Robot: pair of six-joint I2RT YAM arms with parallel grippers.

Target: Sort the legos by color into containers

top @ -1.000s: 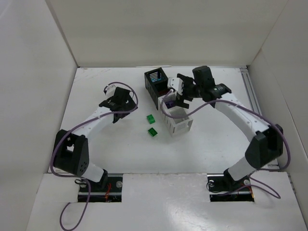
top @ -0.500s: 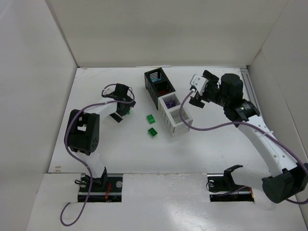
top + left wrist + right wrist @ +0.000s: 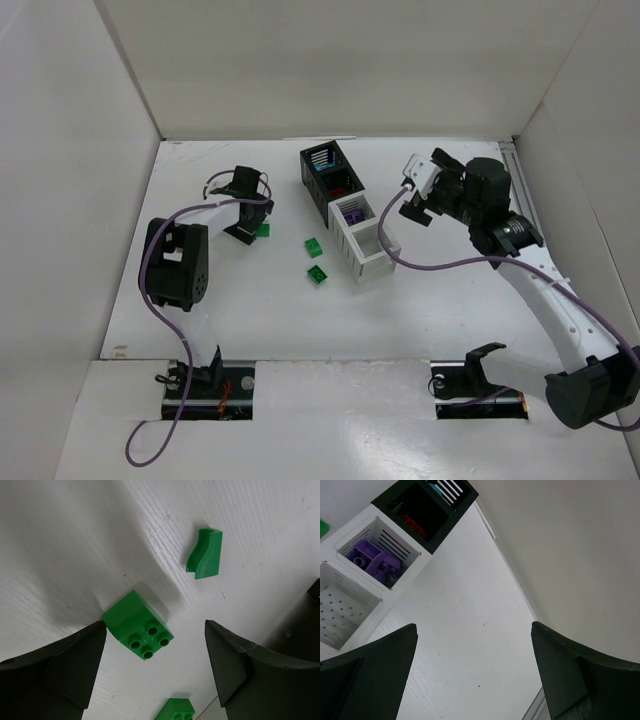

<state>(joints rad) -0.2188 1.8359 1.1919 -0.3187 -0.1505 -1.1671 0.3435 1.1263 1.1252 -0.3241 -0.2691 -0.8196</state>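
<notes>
Right gripper (image 3: 411, 207) withdrawn from the bins (image 3: 338, 226), left gripper (image 3: 245, 231) — arm folded back — now over green brick (image 3: 139, 625)

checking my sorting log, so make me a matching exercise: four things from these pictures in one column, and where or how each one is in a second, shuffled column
Things
1 purple legos
2 red lego
3 green 2x2 brick
4 end white bin

Places or states
a on the table
b holds nothing
c in a black bin
d in the inner white bin

Pairs: 1-d, 2-c, 3-a, 4-b
</notes>
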